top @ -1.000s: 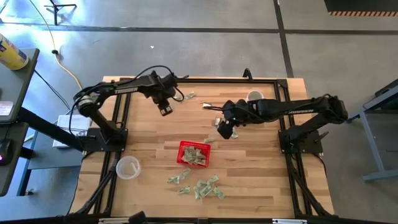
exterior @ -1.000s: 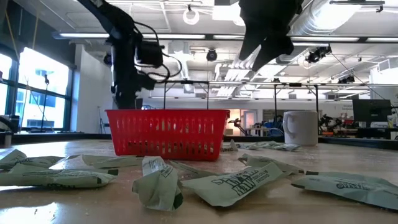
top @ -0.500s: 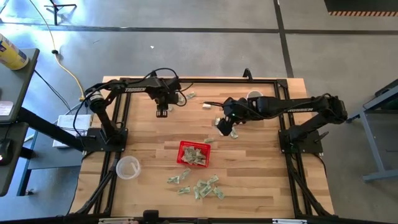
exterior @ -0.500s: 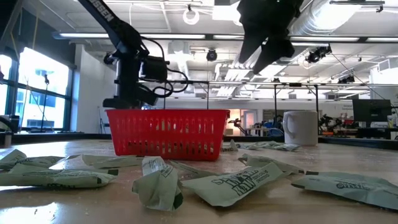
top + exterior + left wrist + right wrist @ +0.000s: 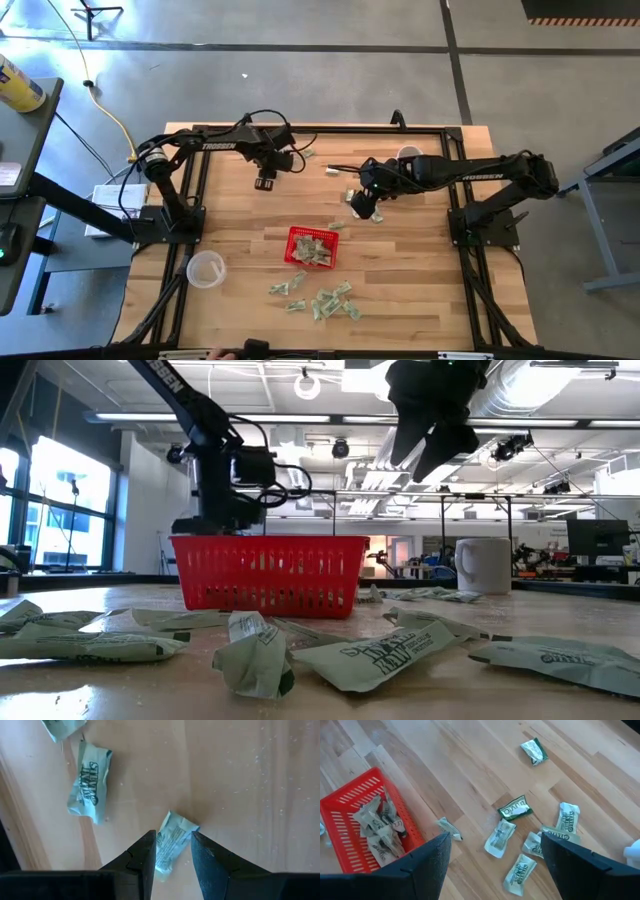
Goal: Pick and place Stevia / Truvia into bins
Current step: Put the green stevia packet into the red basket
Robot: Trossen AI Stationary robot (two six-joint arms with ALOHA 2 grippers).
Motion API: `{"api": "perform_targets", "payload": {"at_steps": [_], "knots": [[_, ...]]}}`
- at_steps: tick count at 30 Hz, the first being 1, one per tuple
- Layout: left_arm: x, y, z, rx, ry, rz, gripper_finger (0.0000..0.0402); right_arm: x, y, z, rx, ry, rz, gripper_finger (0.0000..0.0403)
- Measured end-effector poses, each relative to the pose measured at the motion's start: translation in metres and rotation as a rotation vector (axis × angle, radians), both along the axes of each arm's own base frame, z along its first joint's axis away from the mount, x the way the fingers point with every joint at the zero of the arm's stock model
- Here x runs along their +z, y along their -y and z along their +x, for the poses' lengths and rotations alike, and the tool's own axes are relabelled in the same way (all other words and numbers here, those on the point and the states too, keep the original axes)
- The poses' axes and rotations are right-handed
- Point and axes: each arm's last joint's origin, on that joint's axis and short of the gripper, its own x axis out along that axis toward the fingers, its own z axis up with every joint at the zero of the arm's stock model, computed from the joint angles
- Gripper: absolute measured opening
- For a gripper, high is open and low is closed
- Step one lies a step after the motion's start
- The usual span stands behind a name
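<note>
Pale wood-plank desk [image 5: 240, 225] inside a black frame, on a grey concrete floor; low view looks into an open lab hall with ceiling lights. Left fingers [image 5: 171, 851] parted, low over the far part of the desk, one Stevia sachet [image 5: 171, 842] lying between the tips, not clamped; another sachet [image 5: 90, 787] just beyond them. Right fingers [image 5: 495, 857] spread wide and empty, raised over a loose cluster of sachets [image 5: 540, 842]. The red basket [image 5: 313, 247] sits mid-desk, nearer than both sets of fingers, already holding several sachets. More sachets [image 5: 320, 297] lie scattered toward the near edge. Clear cup [image 5: 205, 268] near the left edge; white mug [image 5: 484, 565] at the far edge. Bare wood between basket and left fingers.
</note>
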Motion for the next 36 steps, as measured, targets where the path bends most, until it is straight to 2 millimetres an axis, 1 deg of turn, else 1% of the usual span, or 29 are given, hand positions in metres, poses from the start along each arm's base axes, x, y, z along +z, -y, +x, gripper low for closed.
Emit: {"api": "perform_targets", "payload": {"at_steps": [6,8,10,13,15,18,21,24,27,29,32,36], "knots": [[-0.013,0.006,-0.008,-0.023,-0.052,-0.027,0.0157,0.0,0.001,0.0,-0.013,-0.002,-0.022,0.0298],[-0.016,0.006,-0.011,-0.019,-0.075,-0.007,0.0157,0.0,0.001,0.0,-0.018,-0.002,-0.03,0.0298],[-0.015,0.007,-0.009,0.001,-0.091,0.047,0.0157,0.0,0.001,0.0,-0.019,-0.002,-0.031,0.0298],[-0.009,0.007,-0.006,0.121,-0.113,0.106,0.0157,0.0,0.001,0.0,-0.025,-0.003,-0.042,0.0298],[-0.006,0.007,-0.004,0.189,-0.096,0.127,0.0157,0.0,0.002,0.0,-0.027,-0.004,-0.05,0.0298],[-0.006,0.006,-0.002,0.188,-0.061,0.108,0.016,0.0,0.002,0.0,-0.027,-0.005,-0.053,0.0298],[-0.006,0.006,0.001,0.181,-0.031,0.093,0.0186,0.0,0.003,0.0,-0.024,-0.007,-0.056,0.0298],[-0.005,0.007,0.003,0.167,-0.017,0.093,0.0232,0.0,0.003,0.0,-0.023,-0.007,-0.054,0.0298],[-0.005,0.007,0.002,0.101,-0.049,0.103,0.0277,0.0,0.003,0.0,-0.021,-0.008,-0.054,0.0298],[-0.006,0.007,0.001,0.044,-0.066,0.097,0.0296,0.0,0.003,0.0,-0.023,-0.01,-0.052,0.0298],[-0.006,0.007,0.002,-0.023,-0.065,0.104,0.0303,0.0,0.003,-0.001,-0.023,-0.015,-0.051,0.0298],[-0.007,0.007,0.006,-0.076,-0.02,0.066,0.0285,-0.001,0.003,-0.001,-0.024,-0.019,-0.05,0.0298]]}}
